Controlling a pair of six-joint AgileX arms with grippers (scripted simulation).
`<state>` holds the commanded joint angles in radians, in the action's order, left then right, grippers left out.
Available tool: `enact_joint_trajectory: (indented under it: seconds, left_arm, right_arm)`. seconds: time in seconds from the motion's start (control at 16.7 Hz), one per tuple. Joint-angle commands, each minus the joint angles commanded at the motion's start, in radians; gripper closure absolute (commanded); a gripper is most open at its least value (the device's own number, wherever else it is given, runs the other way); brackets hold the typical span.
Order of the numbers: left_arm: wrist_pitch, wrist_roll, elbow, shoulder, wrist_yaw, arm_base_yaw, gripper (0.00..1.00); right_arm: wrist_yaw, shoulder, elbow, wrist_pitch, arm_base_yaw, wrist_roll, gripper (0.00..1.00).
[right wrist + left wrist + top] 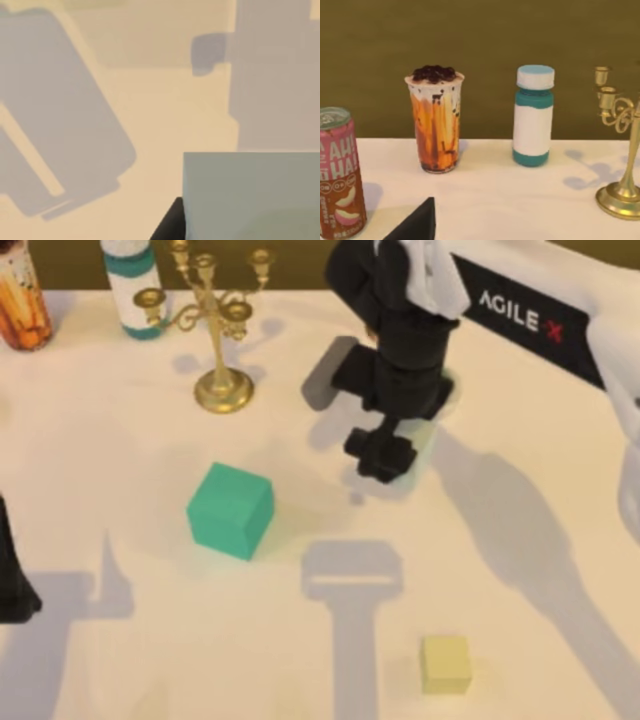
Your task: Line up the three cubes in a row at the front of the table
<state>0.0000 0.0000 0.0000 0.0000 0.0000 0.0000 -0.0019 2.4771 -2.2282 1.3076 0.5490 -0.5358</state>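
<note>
– Where do the cubes lie?

– The large opaque teal-green cube [230,510] stands left of the middle of the cream-white matte table [100,460], turned a little askew. The small pale yellow cube [445,664] lies near the front edge, right of the middle and well apart from the teal one. Both rest flat on the tabletop with nothing touching them.

– And the third?

– The top view hides it under the arm. The right wrist view shows the pale translucent light-blue cube [250,195] up close, smooth and faintly milky, hard against a dark finger [170,225].

– So the claw has it?

– Yes. The right gripper [383,454] is clenched on that cube, behind and to the right of the teal one, and its shadow falls on the table in front of it. The left gripper [14,585] is parked at the table's left edge, and I cannot tell its grip.

– What containers are there?

– They stand along the back left. A clear plastic cup [435,125] holds a streaked orange-brown drink under a cream layer topped with dark berries. Beside it stands a white bottle with teal cap and base [534,115]. It is capped, so its contents are hidden. A pink-red drinks can [337,175] stands nearer the left wrist camera with its top unopened. A golden branched candlestick [215,330] stands to the right of the bottle.
</note>
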Motion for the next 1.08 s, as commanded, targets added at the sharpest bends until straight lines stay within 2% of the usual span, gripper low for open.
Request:
enact_joint_trajectory:
  seconds: [0.24,0.72,0.9,1.08]
  left_arm:
    - [0.000,0.000,0.000,0.000,0.000,0.000,0.00]
    - [0.000,0.000,0.000,0.000,0.000,0.000,0.00]
    - [0.000,0.000,0.000,0.000,0.000,0.000,0.00]
    - [0.000,0.000,0.000,0.000,0.000,0.000,0.00]
  right_arm:
    - [-0.002,-0.109,0.152,-0.052,0.074,-0.023,1.00]
    - [-0.006,-0.434,0.662,-0.204,0.304,-0.094,1.00]
    - [-0.005,-0.512,0.759,-0.243,0.359,-0.110,1.00]
    - [-0.005,-0.524,0.771,-0.248,0.367,-0.113,1.00]
